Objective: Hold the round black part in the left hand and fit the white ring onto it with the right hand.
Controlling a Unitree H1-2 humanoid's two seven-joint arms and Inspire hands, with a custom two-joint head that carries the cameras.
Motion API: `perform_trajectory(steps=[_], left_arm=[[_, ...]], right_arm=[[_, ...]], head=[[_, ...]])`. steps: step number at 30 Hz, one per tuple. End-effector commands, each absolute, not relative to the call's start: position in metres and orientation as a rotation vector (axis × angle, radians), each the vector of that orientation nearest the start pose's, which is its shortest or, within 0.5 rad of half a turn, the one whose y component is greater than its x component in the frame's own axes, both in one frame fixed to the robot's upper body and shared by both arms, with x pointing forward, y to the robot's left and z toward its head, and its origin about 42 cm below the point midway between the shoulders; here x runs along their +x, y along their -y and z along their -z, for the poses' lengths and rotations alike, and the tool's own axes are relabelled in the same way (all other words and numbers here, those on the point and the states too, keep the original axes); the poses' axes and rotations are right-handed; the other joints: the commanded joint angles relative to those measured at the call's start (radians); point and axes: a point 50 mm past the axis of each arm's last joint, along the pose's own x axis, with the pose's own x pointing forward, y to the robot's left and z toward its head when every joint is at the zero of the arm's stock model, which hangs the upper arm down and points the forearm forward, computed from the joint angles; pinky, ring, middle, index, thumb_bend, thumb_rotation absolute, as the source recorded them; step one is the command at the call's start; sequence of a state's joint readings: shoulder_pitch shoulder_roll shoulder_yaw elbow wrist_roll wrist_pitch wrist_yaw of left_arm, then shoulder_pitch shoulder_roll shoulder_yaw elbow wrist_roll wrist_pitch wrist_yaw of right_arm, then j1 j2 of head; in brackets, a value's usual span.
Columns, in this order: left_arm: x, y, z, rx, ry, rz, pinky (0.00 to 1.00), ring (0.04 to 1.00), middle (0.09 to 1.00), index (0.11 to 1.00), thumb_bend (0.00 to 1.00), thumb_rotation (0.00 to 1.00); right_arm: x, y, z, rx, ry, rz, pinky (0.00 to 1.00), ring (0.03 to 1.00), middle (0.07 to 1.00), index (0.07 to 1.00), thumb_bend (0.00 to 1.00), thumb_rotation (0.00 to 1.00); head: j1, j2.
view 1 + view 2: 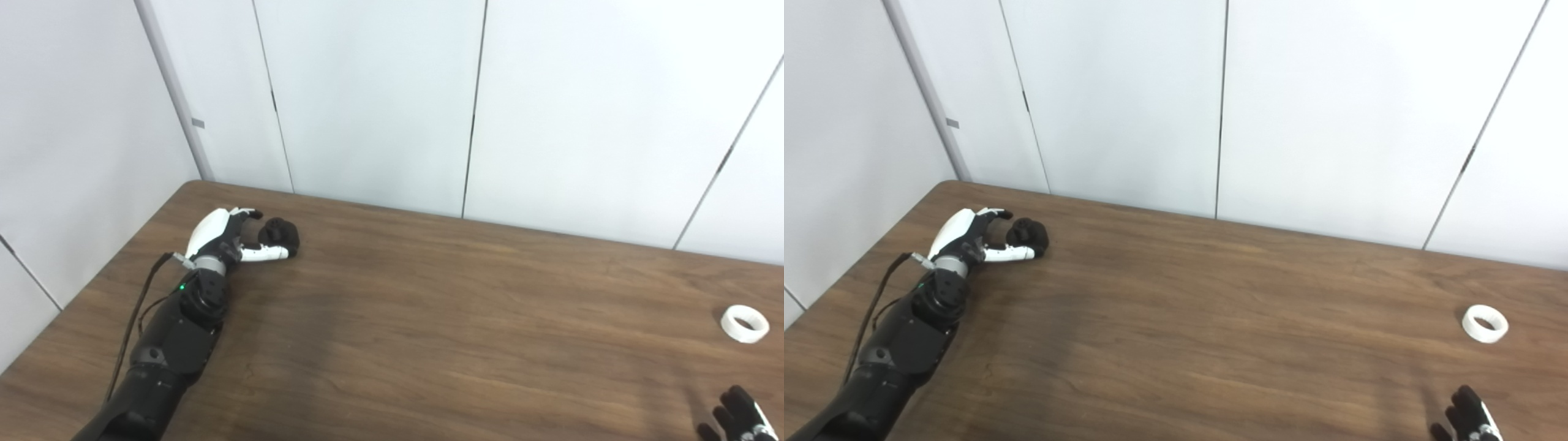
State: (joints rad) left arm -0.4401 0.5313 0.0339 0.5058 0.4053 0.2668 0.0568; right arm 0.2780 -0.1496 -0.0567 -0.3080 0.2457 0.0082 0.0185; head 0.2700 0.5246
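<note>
White panels back my brown worktop [429, 318]. Left eye: left hand [229, 236] spread open around the lumpy black part [280, 233], thumb alongside it. Right eye: white ring [1485, 323] lies flat, apart from my right hand [1467, 419], whose state I cannot tell.

Black arm [165, 343]; white-shelled hand [229, 236]; green light [182, 286]
</note>
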Motion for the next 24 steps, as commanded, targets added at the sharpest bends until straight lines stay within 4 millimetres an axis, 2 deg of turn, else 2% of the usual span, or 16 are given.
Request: perform_trajectory(steps=[1, 13, 24], left_arm=[[0.430, -0.433, -0.197, 0.874, -0.207, -0.361, 1.00, 1.000, 0.972, 0.841, 1.00, 0.39], [0.440, -0.427, -0.191, 0.910, -0.222, -0.335, 1.00, 1.000, 0.979, 0.832, 1.00, 0.38], [0.439, -0.429, -0.187, 0.917, -0.227, -0.352, 1.00, 1.000, 0.974, 0.816, 1.00, 0.38]], right_arm=[[0.194, 0.270, -0.122, 0.096, 0.039, 0.050, 1.00, 0.967, 0.957, 0.930, 0.60, 0.90], [0.192, 0.270, -0.122, 0.097, 0.039, 0.051, 1.00, 0.972, 0.965, 0.945, 0.57, 0.91], [0.192, 0.270, -0.123, 0.094, 0.041, 0.050, 1.00, 0.977, 0.970, 0.948, 0.55, 0.93]], head=[[0.001, 0.000], [0.000, 0.005], [0.006, 0.011]])
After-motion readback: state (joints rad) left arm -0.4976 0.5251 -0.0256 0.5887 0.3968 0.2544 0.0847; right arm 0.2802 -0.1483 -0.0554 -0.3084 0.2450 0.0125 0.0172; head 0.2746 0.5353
